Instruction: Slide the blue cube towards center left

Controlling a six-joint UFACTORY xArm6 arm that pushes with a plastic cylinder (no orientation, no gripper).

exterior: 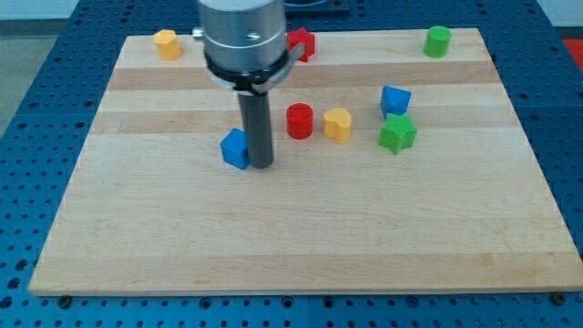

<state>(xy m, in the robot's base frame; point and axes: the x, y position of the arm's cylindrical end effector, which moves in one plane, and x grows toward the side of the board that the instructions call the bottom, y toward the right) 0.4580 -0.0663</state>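
Note:
The blue cube [235,148] sits on the wooden board [301,237], a little left of the board's middle. My tip [261,165] stands right against the cube's right side, touching it or nearly so. The dark rod rises from there to the arm's grey end at the view's top.
A red cylinder [300,121] and a yellow heart-shaped block [338,125] lie right of the rod. A second blue block [394,99] and a green star [397,134] lie further right. A yellow block [167,43], a red block [301,43] and a green cylinder [437,41] line the top edge.

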